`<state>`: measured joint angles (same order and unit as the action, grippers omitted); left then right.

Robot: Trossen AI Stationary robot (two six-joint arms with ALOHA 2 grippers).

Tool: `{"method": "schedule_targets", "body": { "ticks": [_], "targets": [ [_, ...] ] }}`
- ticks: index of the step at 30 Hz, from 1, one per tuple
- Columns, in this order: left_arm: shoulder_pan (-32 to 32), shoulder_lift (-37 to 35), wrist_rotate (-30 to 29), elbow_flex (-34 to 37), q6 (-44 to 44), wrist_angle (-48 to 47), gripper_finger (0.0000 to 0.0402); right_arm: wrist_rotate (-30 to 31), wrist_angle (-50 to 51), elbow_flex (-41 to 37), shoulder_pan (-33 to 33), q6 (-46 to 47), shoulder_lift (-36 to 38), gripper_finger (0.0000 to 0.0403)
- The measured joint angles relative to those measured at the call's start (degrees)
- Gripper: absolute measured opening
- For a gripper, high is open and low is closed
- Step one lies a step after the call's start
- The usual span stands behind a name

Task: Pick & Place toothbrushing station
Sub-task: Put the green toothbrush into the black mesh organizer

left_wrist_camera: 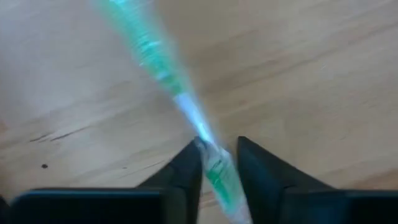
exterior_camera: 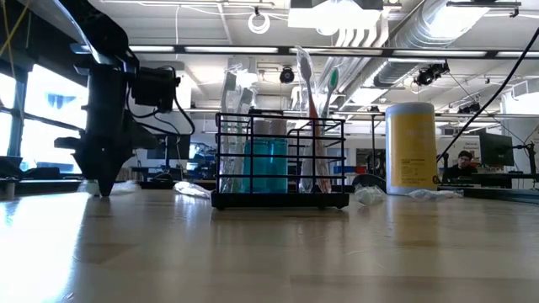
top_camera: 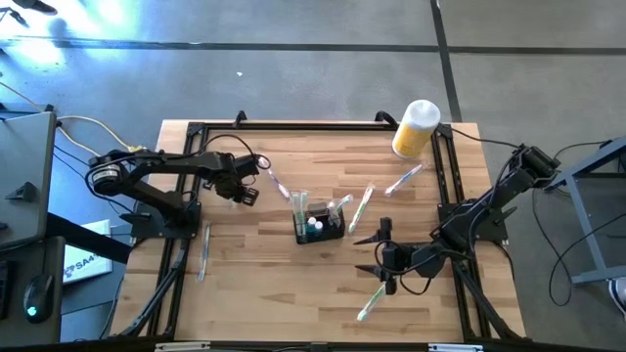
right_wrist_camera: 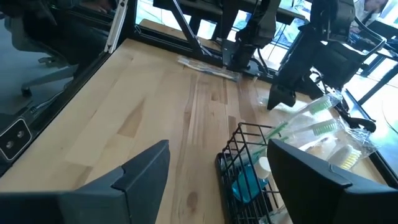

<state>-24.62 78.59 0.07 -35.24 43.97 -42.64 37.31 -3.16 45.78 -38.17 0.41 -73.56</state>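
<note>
Well, left claw [left_wrist_camera: 219, 163] is closing around a wrapped toothbrush [left_wrist_camera: 163, 74] — right claw [right_wrist_camera: 224, 174] gapes wide.

On the surface [top_camera: 254, 284] stand 1 black wire-mesh caddy [top_camera: 320, 227], 1 yellow cylinder with a white lid [top_camera: 416, 128] and at least 5 wrapped toothbrushes lying loose, with 2 dark arms, each ending in 1 end effector.

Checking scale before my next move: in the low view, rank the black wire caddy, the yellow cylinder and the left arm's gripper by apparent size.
1. Left gripper, with its arm, tallest, though nearness to the camera may inflate it.
2. Black wire caddy, widest.
3. Yellow cylinder, narrowest, standing farther back.
</note>
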Motion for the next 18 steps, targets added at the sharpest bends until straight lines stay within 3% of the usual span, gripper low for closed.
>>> {"method": "schedule_targets", "body": {
  "ticks": [4, 12, 18],
  "targets": [
    [2.62, -0.02, -1.52, 0.0, -0.2, 0.32, 0.0015, 0.01, 0.0, 0.0, 0.0, -0.01, 0.0, 0.0263],
    [10.02, 0.24, -10.5, -3.24, 0.7, -5.85, 0.0005, -0.04, -0.01, 0.0, 0.0, 0.01, 0.0, 0.0263],
    [17.94, -1.23, -22.71, -13.23, 7.77, -19.34, 0.0003, -0.08, 0.0, 0.0, 0.0, -0.04, -0.02, 0.0263]
  ]
}}
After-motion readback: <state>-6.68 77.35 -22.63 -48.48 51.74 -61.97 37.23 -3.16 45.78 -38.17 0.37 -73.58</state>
